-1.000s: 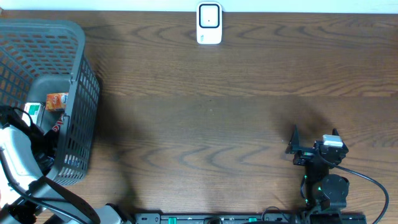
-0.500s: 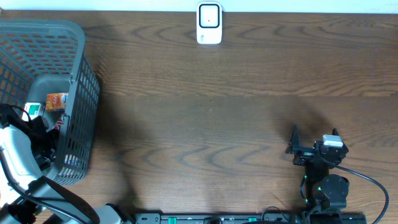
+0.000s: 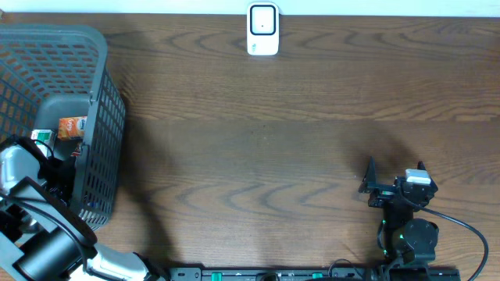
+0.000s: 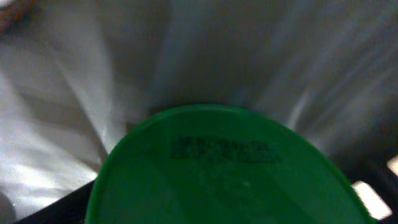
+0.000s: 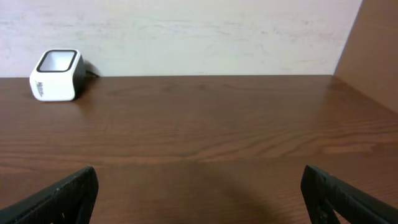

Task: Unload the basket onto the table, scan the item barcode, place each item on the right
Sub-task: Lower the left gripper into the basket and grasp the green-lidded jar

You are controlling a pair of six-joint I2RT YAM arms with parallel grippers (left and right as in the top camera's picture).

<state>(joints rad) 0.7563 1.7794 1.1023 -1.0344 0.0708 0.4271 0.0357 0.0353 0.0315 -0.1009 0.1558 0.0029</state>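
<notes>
Green lid (image 4: 230, 168); printed text blurred, unreadable; left fingers: cannot tell; right fingers (image 5: 62, 198) apart

Grey basket (image 3: 106, 148) on wooden table (image 3: 273, 156)

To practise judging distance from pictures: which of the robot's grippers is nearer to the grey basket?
Left. The left gripper reaches down inside the grey basket. The right gripper sits far across the table, over its opposite end, with bare wood between.

The right pincer (image 5: 199, 182) gapes (left pincer hidden).
</notes>
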